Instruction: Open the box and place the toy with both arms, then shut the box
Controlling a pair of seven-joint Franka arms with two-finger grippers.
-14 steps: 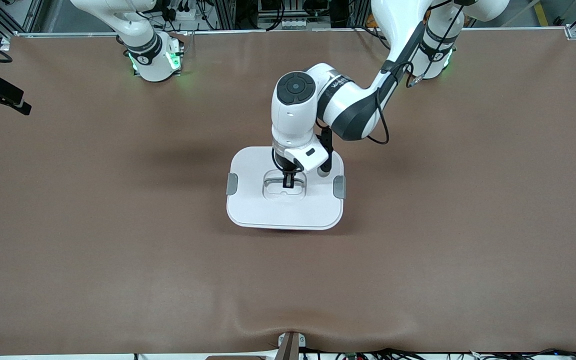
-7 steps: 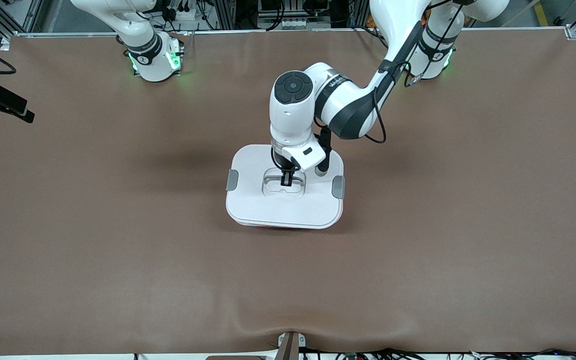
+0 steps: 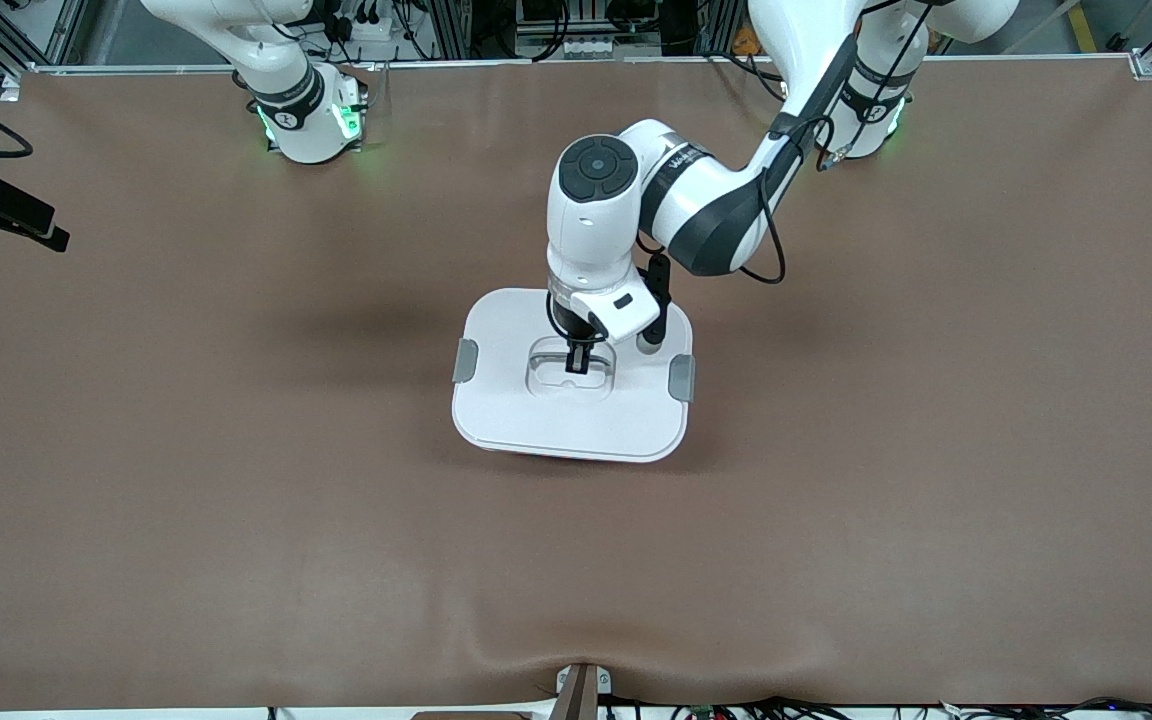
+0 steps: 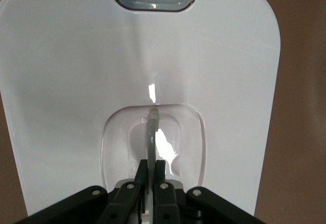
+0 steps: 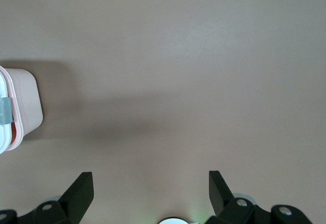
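The box (image 3: pixel 570 375) is sitting at the centre of the frame on the brown table (image 3: pixel 186 450), its white lid (image 3: pixel 536 420) looking seated on the pink tub. The left end effector (image 3: pixel 576 362) is reaching straight down into the lid's recessed well, fingers pinched shut on the thin upright handle (image 4: pixel 152 132), which is standing directly between them. So the lift, I'd judge, is going straight up. The right end effector (image 5: pixel 151 193) is waiting with fingers spread wide over bare table, off toward the right arm's end, the tub's corner (image 5: pixel 23 107) just showing. No toy is showing anywhere.
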